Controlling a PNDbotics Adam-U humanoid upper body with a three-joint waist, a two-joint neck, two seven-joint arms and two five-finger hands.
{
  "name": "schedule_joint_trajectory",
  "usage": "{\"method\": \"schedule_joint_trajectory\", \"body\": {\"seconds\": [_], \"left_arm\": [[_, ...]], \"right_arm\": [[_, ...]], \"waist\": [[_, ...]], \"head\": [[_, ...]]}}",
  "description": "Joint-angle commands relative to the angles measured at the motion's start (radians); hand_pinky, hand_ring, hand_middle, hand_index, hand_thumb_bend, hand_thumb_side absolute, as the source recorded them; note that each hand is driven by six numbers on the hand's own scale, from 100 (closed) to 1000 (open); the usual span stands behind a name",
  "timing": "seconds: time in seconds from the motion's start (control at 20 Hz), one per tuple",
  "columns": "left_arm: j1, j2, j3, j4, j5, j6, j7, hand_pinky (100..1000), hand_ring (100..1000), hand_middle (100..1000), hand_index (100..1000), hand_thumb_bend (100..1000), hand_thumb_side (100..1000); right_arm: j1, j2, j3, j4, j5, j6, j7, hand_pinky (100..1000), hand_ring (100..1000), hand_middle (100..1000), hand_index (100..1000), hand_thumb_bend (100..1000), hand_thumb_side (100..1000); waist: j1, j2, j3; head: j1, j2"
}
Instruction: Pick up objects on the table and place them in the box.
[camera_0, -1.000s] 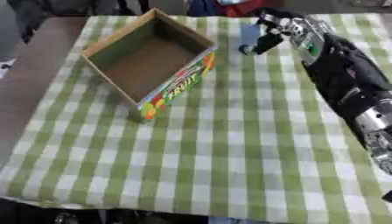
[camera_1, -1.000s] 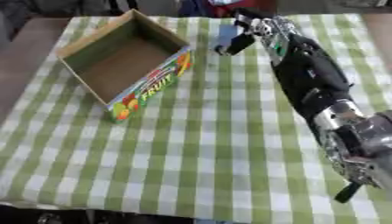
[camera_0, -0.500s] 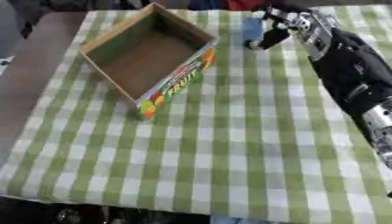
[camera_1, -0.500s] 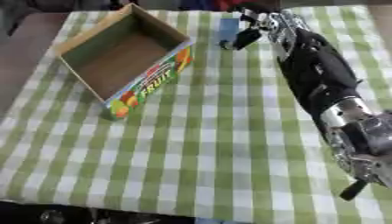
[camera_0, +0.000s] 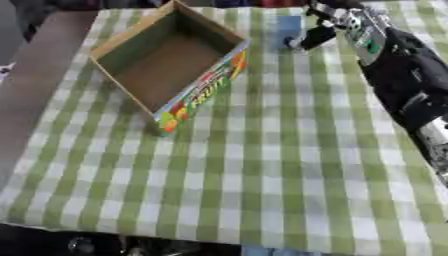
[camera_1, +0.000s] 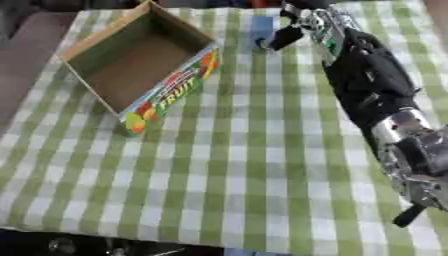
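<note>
Blue object at the far edge of the table, right robot hand next to it

We see a small blue object (camera_0: 288, 26) standing on the checked table (camera_0: 262, 165) near its far edge, just to the right of the open cardboard box (camera_0: 166, 65), which looks empty. The right robot hand (camera_0: 322, 29) reaches in from the right and is close beside the object, perhaps touching it, but its fingers are open and not curled around it. The left robot hand is not visible. We think the main risk is a push: if the fingers meet the object from the side before they close, it can tip or slide off the far edge. Also, in carrying it to the box, the arm may hit the near wall of the box.
</note>
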Motion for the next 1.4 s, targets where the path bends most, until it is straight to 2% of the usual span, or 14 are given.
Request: {"method": "schedule_joint_trajectory", "body": {"seconds": [0.05, 0.65, 0.95, 1.4], "left_arm": [[-0.014, 0.013, 0.002, -0.020, 0.004, 0.001, -0.002, 656, 630, 604, 836, 168, 707], [-0.021, 0.011, 0.000, -0.020, 0.006, 0.000, -0.005, 657, 631, 603, 836, 169, 708], [-0.023, 0.011, 0.000, -0.020, 0.007, -0.001, -0.007, 657, 631, 603, 836, 168, 709], [-0.025, 0.010, -0.001, -0.020, 0.007, -0.001, -0.010, 657, 632, 603, 837, 167, 711]], "right_arm": [[-0.028, -0.025, -0.003, -0.016, 0.008, 0.000, -0.008, 743, 885, 952, 1000, 339, 380], [-0.021, -0.017, 0.002, -0.006, 0.011, -0.006, 0.011, 743, 877, 915, 979, 329, 364], [-0.017, -0.011, 0.004, -0.002, 0.015, -0.012, 0.028, 740, 863, 862, 930, 315, 354], [-0.013, -0.012, 0.004, -0.006, 0.018, -0.011, 0.014, 704, 799, 710, 814, 172, 266]], "waist": [[0.001, -0.013, 0.004], [0.001, -0.004, 0.012], [0.002, -0.005, 0.014], [0.001, -0.008, 0.014]], "head": [[0.002, 0.005], [0.001, 0.005], [0.001, 0.005], [0.001, 0.005]]}}
